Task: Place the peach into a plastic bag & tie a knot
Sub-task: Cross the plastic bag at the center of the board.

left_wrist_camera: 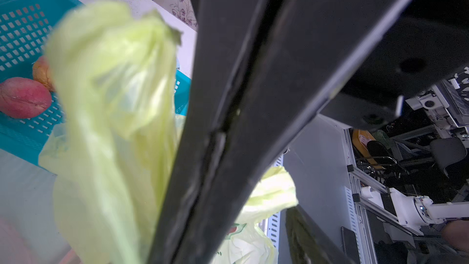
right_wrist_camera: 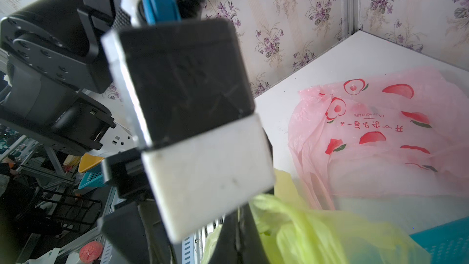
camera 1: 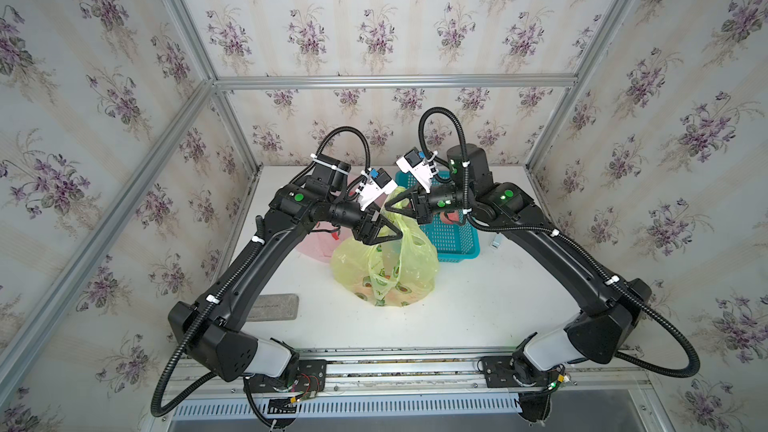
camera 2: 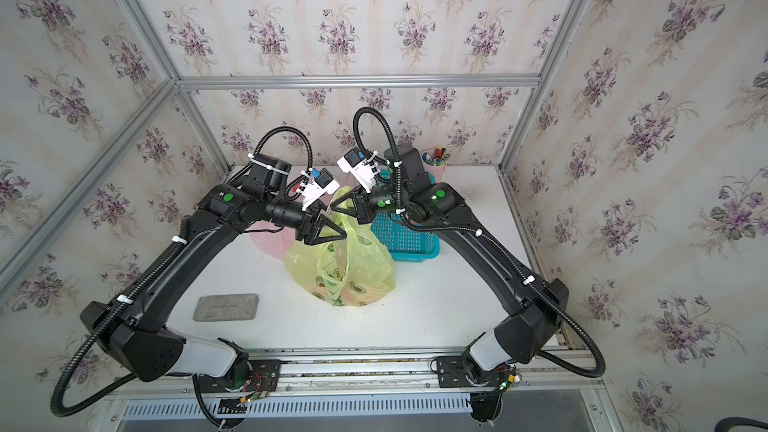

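The thin pink plastic bag [right_wrist_camera: 380, 133] has small red words on it: ENJOY YOUR LIFE. They are upside down in the right wrist view. Just beside them runs a row of bigger red Chinese signs. The flat grey block [camera 2: 226, 307] has a dark line of writing, too small to read.

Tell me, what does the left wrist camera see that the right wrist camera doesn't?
Only the left wrist camera shows a reddish peach and an orange-yellow fruit lying in the teal basket. Only the right wrist camera shows a pink plastic bag printed with red fruit. Both show the yellow-green plastic bag close up, part of the teal basket, and the floral wallpaper.
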Controlling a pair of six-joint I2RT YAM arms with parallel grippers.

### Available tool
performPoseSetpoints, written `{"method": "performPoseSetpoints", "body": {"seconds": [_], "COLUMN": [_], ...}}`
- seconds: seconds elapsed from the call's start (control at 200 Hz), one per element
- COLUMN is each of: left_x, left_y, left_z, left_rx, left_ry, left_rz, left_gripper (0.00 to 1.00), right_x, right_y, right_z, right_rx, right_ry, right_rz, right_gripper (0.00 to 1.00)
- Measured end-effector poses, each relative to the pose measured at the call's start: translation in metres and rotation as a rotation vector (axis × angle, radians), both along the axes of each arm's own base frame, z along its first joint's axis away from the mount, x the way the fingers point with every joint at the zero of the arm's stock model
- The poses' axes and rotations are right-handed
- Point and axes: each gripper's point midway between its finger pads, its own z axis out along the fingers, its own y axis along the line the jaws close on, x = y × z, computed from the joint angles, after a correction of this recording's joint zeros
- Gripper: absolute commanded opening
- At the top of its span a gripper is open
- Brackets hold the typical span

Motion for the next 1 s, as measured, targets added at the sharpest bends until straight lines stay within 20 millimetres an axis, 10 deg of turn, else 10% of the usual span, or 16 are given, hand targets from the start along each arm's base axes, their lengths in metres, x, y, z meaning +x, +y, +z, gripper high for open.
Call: {"method": "performPoseSetpoints", "body": {"seconds": [0.714,0.999], "left_x": [0.001,0.005], "left_y": [0.004,0.001], "left_z": [0.007,-0.001], "left_rx": [-0.069,-0.06], "left_ry": [0.048,0.072], "left_rz": [-0.028,-0.03], "left_gripper": [0.73,0.56], "right_x": [-0.001,-0.004], "right_y": [0.004,0.01], "right_z": [-0.003,0.007], "right_rx": [0.013,0.069], "right_ry": [-0.006,0.008], "right_rz": [0.036,0.077], "right_gripper": [0.0,0.0]}}
